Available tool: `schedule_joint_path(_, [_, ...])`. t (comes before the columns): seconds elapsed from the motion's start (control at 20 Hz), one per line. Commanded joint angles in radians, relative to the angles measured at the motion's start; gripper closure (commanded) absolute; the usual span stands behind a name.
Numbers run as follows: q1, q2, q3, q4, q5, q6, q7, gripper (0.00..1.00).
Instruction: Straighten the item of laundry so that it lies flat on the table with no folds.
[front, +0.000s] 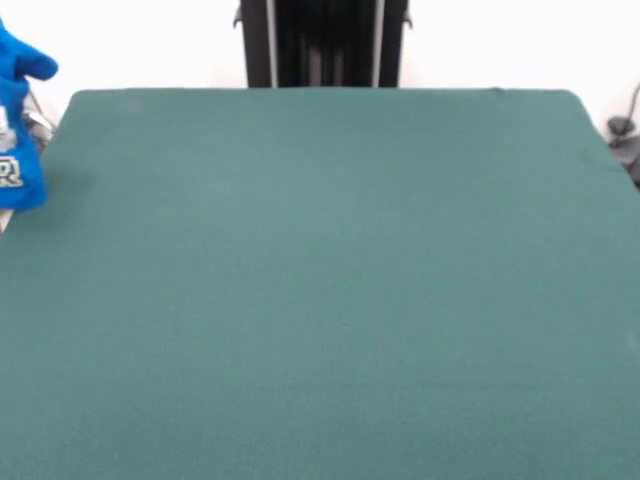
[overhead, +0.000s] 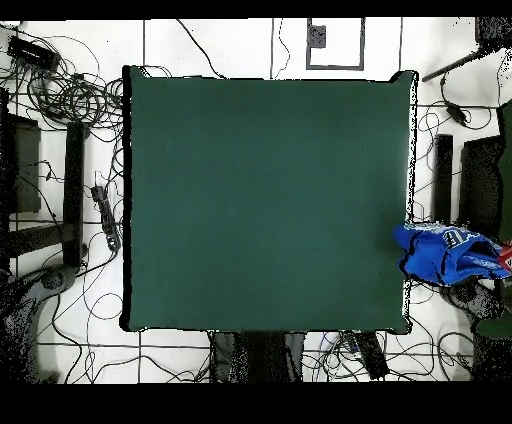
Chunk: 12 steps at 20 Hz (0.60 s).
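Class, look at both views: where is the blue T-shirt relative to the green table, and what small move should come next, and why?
Probably the next move is bringing the blue T-shirt onto the table. It hangs bunched just beyond the table's edge, not on the cloth, so nothing can be flattened yet. No gripper shows in either view.

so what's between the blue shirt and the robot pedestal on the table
Nothing: in the front view only bare green table lies between the blue T-shirt, bunched at the table's edge, and the pedestal. The overhead view agrees.
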Motion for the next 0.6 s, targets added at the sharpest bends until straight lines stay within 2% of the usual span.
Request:
schedule_joint_path(0.05, [0.062, -0.016, 0.134, 0.012, 0.000, 0.148, -0.211, 1.00])
schedule_joint_path(0.6, [-0.020, -0.055, 0.166, -0.068, -0.033, 0.266, -0.353, 1.00])
